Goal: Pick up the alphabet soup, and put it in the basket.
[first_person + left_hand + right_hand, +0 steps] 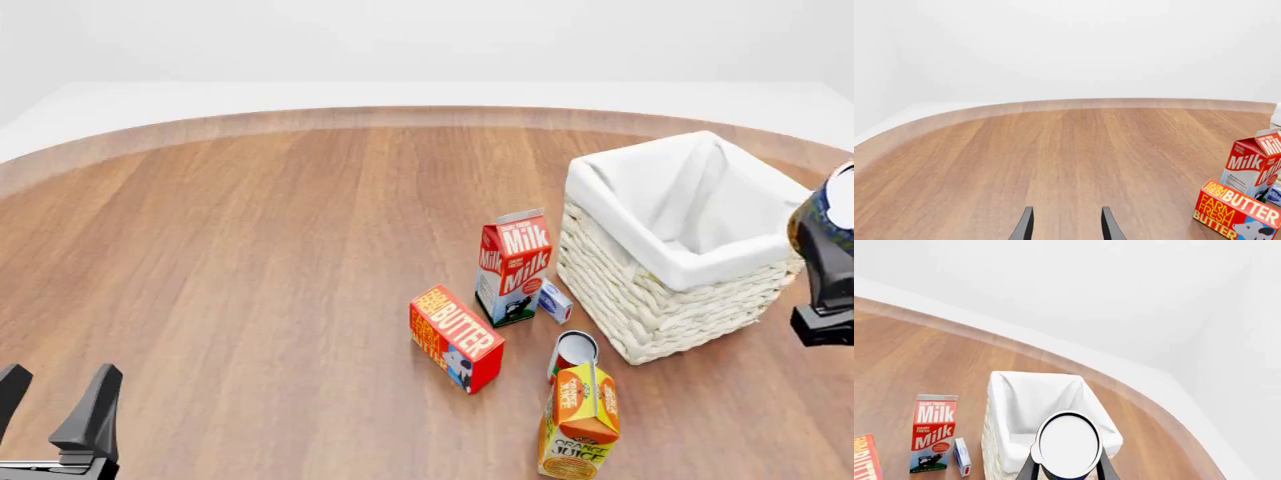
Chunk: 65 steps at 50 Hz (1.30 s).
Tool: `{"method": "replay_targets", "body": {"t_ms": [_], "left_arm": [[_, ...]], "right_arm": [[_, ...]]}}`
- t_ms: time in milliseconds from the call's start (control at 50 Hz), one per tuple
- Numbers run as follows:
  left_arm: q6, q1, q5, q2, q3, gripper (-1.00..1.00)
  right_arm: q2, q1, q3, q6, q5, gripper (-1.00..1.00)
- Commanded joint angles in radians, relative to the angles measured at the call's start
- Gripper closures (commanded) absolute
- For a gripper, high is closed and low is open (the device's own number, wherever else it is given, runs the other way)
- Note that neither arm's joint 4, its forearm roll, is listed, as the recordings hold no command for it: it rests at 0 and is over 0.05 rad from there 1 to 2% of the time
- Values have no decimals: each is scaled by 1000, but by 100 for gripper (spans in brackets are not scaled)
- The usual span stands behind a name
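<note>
Wooden desk (267, 260): right fingers (1102, 466) pinching alphabet soup (1067, 445) beside basket (1004, 415); left fingers (1026, 225) spread, low over bare wood.

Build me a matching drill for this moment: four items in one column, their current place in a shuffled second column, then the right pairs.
Items:
1. alphabet soup
2. milk carton
3. butter box
4. left claw

Places:
A. open over bare wood, far from the groceries
B. lying on the table in front of the milk
C. gripped in the right claw beside the basket
D. upright just left of the basket

Pairs: 1-C, 2-D, 3-B, 4-A
</note>
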Motion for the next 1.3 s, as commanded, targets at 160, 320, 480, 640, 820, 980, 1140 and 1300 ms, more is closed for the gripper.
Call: {"method": "replay_targets", "body": {"t_ms": [160, 320, 480, 640, 820, 980, 1140, 1300], "left_arm": [[0, 0, 0, 0, 0, -100], [0, 0, 0, 0, 0, -100], [0, 0, 0, 0, 0, -100], [0, 0, 0, 0, 0, -100], [0, 0, 0, 0, 0, -100], [0, 0, 0, 0, 0, -100], [0, 0, 0, 0, 0, -100], [0, 0, 0, 0, 0, -100]], "right_arm": [[118, 12, -87, 57, -82, 100], [142, 4, -106, 69, -99, 100], [174, 5, -128, 82, -106, 100], [217, 13, -158, 97, -120, 100], [254, 19, -175, 120, -142, 100], [287, 22, -200, 141, -148, 100], [331, 23, -210, 144, -169, 100], [370, 26, -255, 141, -163, 100]]}}
